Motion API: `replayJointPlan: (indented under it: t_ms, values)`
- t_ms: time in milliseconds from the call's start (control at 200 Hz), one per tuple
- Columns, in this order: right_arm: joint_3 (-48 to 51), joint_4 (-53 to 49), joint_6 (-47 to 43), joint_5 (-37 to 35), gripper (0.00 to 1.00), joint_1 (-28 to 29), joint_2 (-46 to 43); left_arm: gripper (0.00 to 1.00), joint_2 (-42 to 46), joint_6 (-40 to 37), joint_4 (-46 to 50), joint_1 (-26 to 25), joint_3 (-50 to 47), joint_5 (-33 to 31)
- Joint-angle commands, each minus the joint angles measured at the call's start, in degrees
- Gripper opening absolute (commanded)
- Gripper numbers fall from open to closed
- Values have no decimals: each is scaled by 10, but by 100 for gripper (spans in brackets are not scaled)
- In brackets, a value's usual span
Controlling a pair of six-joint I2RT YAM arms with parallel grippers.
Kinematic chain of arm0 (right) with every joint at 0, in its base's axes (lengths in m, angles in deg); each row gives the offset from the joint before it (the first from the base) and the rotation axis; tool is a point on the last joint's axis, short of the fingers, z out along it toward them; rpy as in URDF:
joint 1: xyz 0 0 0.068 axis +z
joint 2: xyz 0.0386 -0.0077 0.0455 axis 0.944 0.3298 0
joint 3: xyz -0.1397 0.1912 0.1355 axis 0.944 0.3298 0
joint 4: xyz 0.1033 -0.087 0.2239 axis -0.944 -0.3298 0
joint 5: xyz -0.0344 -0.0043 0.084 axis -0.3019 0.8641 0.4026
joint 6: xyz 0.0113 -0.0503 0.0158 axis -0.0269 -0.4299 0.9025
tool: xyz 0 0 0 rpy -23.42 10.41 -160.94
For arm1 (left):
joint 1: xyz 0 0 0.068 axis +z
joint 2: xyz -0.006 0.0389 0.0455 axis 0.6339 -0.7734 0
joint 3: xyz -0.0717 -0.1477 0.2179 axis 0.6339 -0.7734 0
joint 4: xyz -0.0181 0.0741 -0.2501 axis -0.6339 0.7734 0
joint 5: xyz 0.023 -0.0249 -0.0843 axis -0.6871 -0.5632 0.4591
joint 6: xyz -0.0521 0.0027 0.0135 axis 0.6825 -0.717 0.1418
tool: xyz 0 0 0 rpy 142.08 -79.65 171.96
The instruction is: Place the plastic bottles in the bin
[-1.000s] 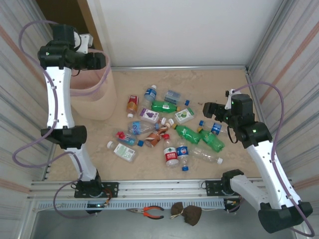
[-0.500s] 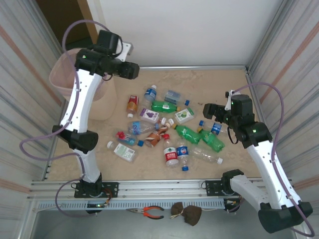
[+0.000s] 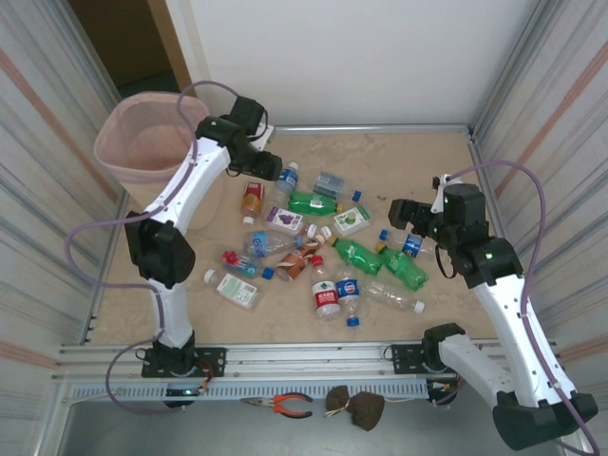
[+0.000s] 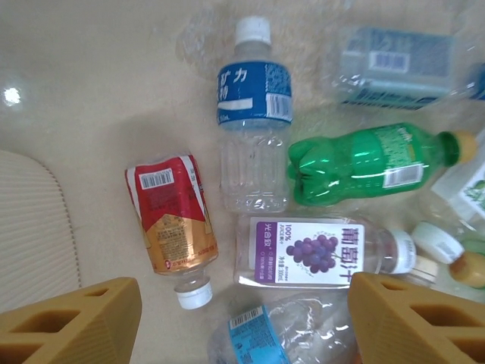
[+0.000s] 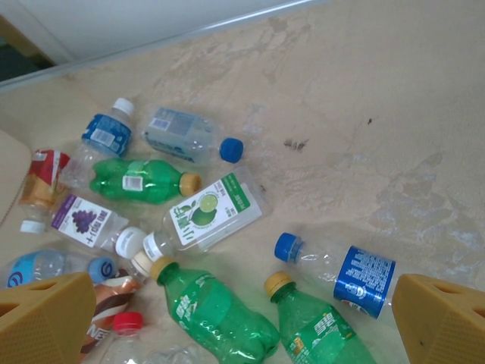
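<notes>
Plastic bottles [image 3: 313, 202] all lie loose on the table [image 3: 427, 161], none grabbed. Left gripper [image 3: 267, 171] hangs partly open and empty over the far-left end of the pile, above a red-label bottle [image 4: 170, 216] and a grape-label bottle [image 4: 314, 252]. Right gripper [image 3: 393, 211] is gaping, empty, at the pile's right edge. Pink bin [image 3: 106, 142] stands far left.
</notes>
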Motion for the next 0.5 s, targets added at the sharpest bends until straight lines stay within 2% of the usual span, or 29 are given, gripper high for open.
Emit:
replayJointPlan:
  t_ms: [0,185,496]
  values:
    - [10,-3,11,7,99,4,-7,73,-16,12,-44,6,-26,-11]
    - [15,-7,13,6,99,4,-8,70,-54,14,-58,25,-45,-3]
    - [17,-12,16,5,99,4,-17,69,-68,29,-113,52,-94,11]
